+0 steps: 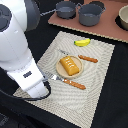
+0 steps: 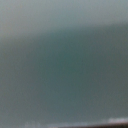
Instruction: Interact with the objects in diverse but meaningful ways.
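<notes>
In the exterior view an orange ridged bread-like block [image 1: 70,65] lies on a beige plate [image 1: 59,70] in the middle of the woven placemat [image 1: 95,95]. A yellow banana [image 1: 82,42] lies at the mat's far edge. A grey long-handled pot [image 1: 65,8] stands at the back. My gripper [image 1: 39,93] hangs at the end of the white arm over the mat's corner on the exterior view's left, near the plate; its fingers are hidden. The wrist view is a blurred grey-teal field. The white fish and the pale blue cup are not visible.
An orange-handled knife [image 1: 74,84] lies in front of the plate and an orange-handled fork [image 1: 88,58] beside it. A second grey pot [image 1: 91,15] and a round bowl [image 1: 123,19] stand on a brown board [image 1: 107,30] at the back. The arm's bulk covers the exterior view's left.
</notes>
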You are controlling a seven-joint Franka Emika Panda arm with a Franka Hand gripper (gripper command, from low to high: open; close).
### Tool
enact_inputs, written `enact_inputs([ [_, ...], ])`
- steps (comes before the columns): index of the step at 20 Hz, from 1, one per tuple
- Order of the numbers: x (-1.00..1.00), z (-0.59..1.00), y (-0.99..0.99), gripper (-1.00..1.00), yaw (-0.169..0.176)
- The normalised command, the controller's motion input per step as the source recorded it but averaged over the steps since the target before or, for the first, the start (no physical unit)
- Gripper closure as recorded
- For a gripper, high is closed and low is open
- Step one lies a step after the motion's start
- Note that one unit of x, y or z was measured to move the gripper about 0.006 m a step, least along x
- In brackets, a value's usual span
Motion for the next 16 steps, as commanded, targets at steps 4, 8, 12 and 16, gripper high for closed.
enact_inputs([
  [4,0.3,0.91,0.75,1.0,0.064],
  [8,0.28,0.78,0.9,1.0,0.068],
  [12,0.02,0.44,0.9,1.0,0.029],
  [16,-0.24,0.36,0.86,1.0,0.002],
])
